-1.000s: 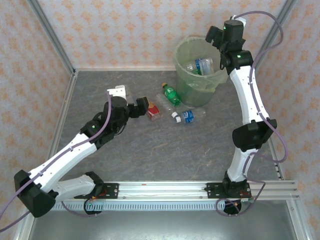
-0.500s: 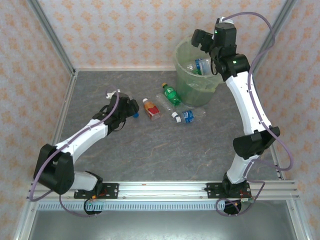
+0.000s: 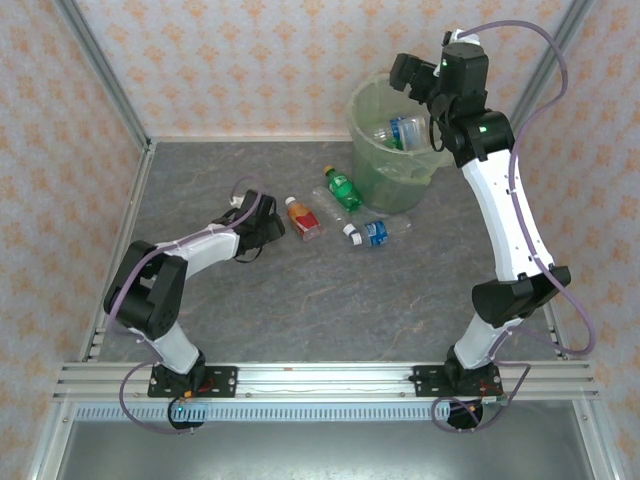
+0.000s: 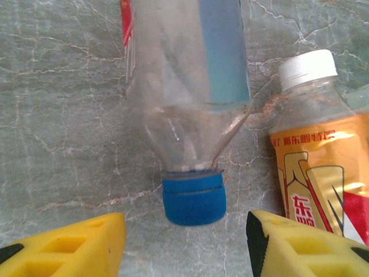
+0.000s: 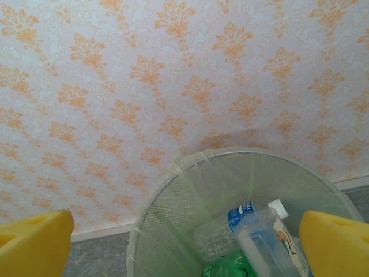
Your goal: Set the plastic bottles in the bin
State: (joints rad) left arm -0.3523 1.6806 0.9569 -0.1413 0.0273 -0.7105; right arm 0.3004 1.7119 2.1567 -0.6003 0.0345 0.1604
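Over the last second the left arm has pulled its elbow in and folded tight above its base; the left gripper (image 3: pixel 264 228) has backed off a little towards the arm's base and come low over the grey marbled table (image 3: pixel 330 300); its yellow fingers (image 4: pixel 63 245) have narrowed from full spread. They now stand part-way open, either side of and just short of the blue cap of a clear plastic bottle with a blue label (image 4: pixel 184 86); they grip nothing yet. That looks like the start of the next pick; the neck is lined up between the jaws, which probably need to go forward a touch before closing. An orange-labelled plastic bottle with a white cap (image 4: pixel 314 173) lies just beside the clear one, close enough to be nudged.

The right arm has barely shifted; it stands tall at the far right, wrist bent over the round translucent pale-green bin (image 3: pixel 375 160); the right gripper (image 3: pixel 410 75) hangs above the rim, spread wide and empty. Some bottles in the bin (image 3: pixel 405 132) already lie at its bottom; on the table a green plastic bottle (image 3: pixel 342 190) lies just left of the bin and a clear bottle with a white cap (image 3: pixel 375 233) on its near side; so at least four remain.
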